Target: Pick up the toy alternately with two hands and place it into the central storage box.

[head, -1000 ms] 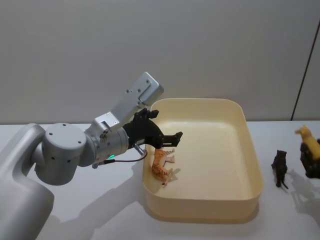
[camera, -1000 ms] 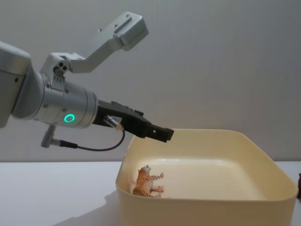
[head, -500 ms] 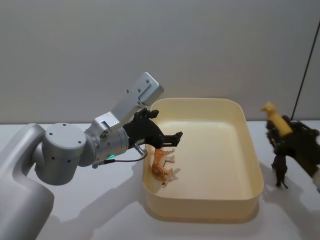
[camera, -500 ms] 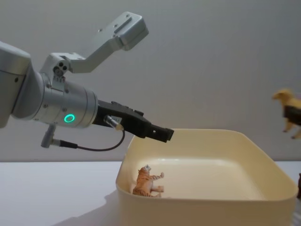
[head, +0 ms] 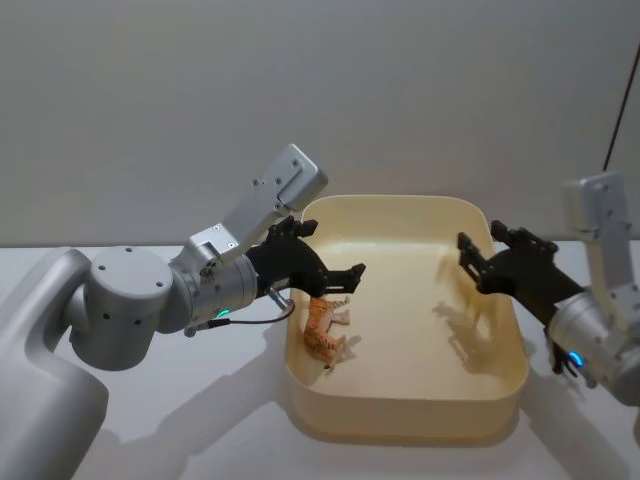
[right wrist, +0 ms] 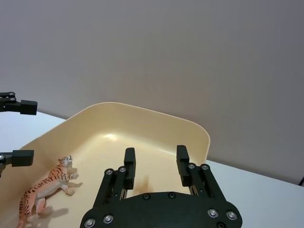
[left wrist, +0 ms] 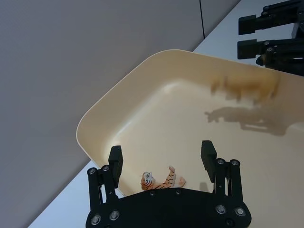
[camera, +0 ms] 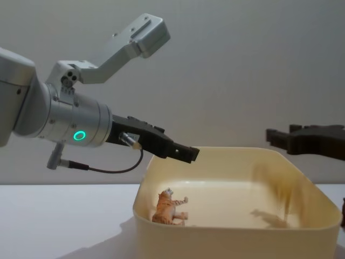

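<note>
Left tool (head: 333, 249) fingers apart above cream box (head: 400, 428) left rim, tiger toy (head: 322, 336) lying inside beneath it, right tool (head: 480, 243) fingers apart over right rim, blurred yellow toy (left wrist: 243, 87) inside box.

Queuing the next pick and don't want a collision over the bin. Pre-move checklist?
1. Left gripper open, over the storage box at its left edge: ok.
2. Right gripper open, over the box's right side: ok.
3. Tiger toy lying inside the box: ok.
4. Tan toy under the right gripper at rest: cannot tell, it reads as a streak above its shadow.
5. Box upright on the table: ok.
</note>
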